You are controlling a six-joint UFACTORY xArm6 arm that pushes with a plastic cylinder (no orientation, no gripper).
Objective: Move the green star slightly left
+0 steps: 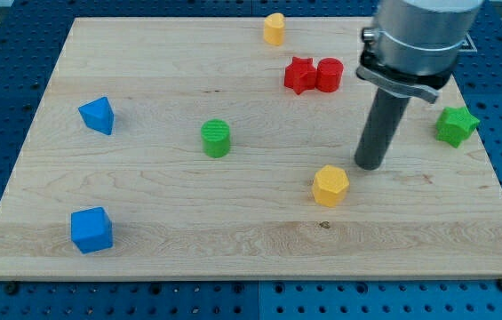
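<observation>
The green star point(456, 125) lies near the board's right edge, a little above mid-height. My tip point(370, 165) rests on the board to the star's left and slightly below it, well apart from it. The yellow hexagon point(330, 186) sits just left of and below my tip, close but not touching.
A red star point(299, 75) and a red cylinder point(329, 75) touch each other above my tip. A yellow block point(274, 28) is at the top. A green cylinder point(216, 138) is mid-board. Two blue blocks point(98, 115) point(91, 230) are at the left. The wooden board point(144, 71) lies on blue pegboard.
</observation>
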